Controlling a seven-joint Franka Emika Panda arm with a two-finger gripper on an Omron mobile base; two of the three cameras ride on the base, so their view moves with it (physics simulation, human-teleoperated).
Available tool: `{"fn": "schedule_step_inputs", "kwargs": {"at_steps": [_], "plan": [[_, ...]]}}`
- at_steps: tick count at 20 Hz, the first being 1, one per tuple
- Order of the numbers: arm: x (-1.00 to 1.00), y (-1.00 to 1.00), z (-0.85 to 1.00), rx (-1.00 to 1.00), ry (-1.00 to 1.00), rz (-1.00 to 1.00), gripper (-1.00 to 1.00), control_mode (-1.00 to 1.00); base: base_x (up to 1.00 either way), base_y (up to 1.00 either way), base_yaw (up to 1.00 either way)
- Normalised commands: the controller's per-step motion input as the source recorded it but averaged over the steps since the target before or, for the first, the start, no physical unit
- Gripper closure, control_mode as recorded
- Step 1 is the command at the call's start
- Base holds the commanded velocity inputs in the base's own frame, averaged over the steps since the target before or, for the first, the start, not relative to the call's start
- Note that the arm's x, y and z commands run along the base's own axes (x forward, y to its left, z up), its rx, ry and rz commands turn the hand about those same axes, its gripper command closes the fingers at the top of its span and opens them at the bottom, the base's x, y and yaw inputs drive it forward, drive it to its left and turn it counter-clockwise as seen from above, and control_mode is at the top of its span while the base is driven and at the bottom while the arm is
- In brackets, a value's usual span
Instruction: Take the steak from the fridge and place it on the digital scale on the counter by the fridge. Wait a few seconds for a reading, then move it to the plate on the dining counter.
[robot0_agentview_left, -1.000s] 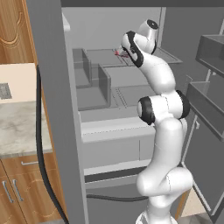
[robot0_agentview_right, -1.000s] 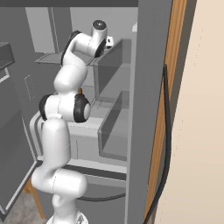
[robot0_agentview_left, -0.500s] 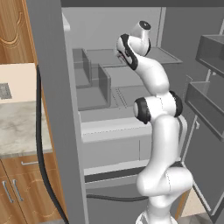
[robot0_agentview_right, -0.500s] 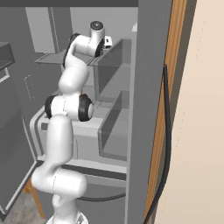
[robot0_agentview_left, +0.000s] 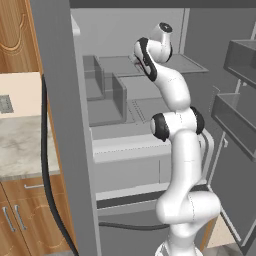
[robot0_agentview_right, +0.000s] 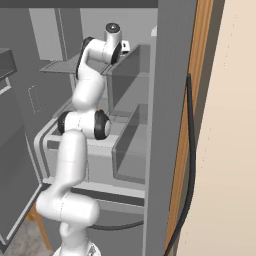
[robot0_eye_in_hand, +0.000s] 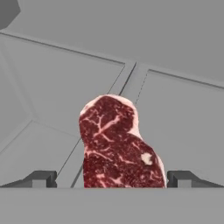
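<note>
The steak (robot0_eye_in_hand: 118, 144), a flat red slab with pale marbling, lies on a grey shelf (robot0_eye_in_hand: 183, 113) inside the fridge (robot0_agentview_left: 60, 125). In the hand view it sits right between my gripper's (robot0_eye_in_hand: 112, 179) two dark fingertips (robot0_eye_in_hand: 41, 178), which stand wide apart and clear of its edges, so the gripper is open. The arm reaches up into the fridge's upper shelf, and its hand (robot0_agentview_left: 150, 50) covers the steak in the left base view. In the right base view the hand (robot0_agentview_right: 114, 45) is at the same shelf.
The counter (robot0_agentview_left: 20, 145) over brown cabinets lies left of the fridge, with a small grey item (robot0_agentview_left: 4, 104) cut off at the frame edge. Boxy grey drawers (robot0_agentview_left: 125, 165) sit below the shelf. Door bins (robot0_agentview_left: 240, 60) hang on the open door at right.
The arm has stretched deeper into the fridge and the hand has come down over the steak. The red meat that showed beside the hand a second ago is now hidden behind it.
</note>
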Motion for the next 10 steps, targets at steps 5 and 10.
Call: {"fn": "schedule_step_inputs", "kwargs": {"at_steps": [5, 10], "plan": [[0.02, -0.03, -0.16, 0.00, 0.00, 0.00, -1.00, -1.00, 0.00, 0.00, 0.00], [0.00, -0.01, -0.16, 0.00, 0.00, 0.00, -1.00, -1.00, 0.00, 0.00, 0.00]]}}
